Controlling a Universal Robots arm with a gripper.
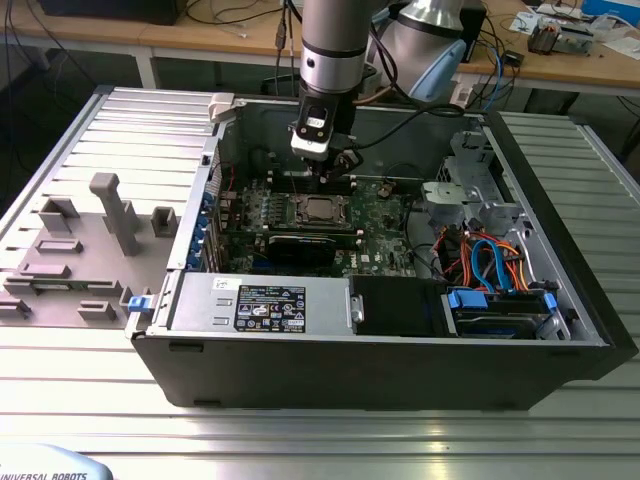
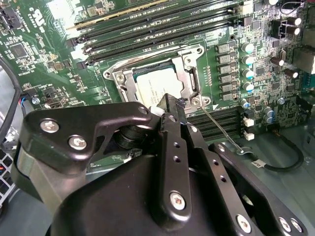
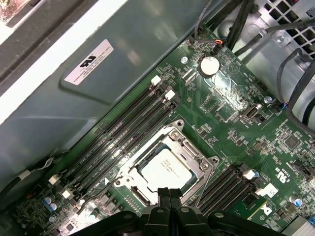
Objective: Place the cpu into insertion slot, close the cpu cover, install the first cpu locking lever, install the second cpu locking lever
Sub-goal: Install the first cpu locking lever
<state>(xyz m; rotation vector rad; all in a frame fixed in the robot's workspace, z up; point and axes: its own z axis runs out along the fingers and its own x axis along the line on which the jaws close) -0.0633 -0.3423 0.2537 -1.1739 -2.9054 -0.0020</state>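
Note:
The cpu (image 2: 153, 84) lies flat in the insertion slot (image 1: 318, 210) on the green motherboard, its dull silver top showing in both wrist views (image 3: 164, 170). The cpu cover (image 2: 189, 66) is down over it, framing it with bright metal (image 3: 183, 147). My gripper (image 2: 170, 104) hangs just above the socket's edge, its black fingers (image 3: 170, 194) pressed together with nothing visible between them. One thin wire locking lever (image 2: 219, 128) sticks out from the socket's corner beside the fingertips, unlatched, ending in a hook (image 2: 241, 150).
The board sits deep in an open computer case (image 1: 560, 330) with tall walls. Long black memory slots (image 3: 123, 132) flank the socket. A power supply (image 1: 265, 305), bundled cables (image 1: 485, 260) and a black cable (image 2: 283, 164) crowd the area around it.

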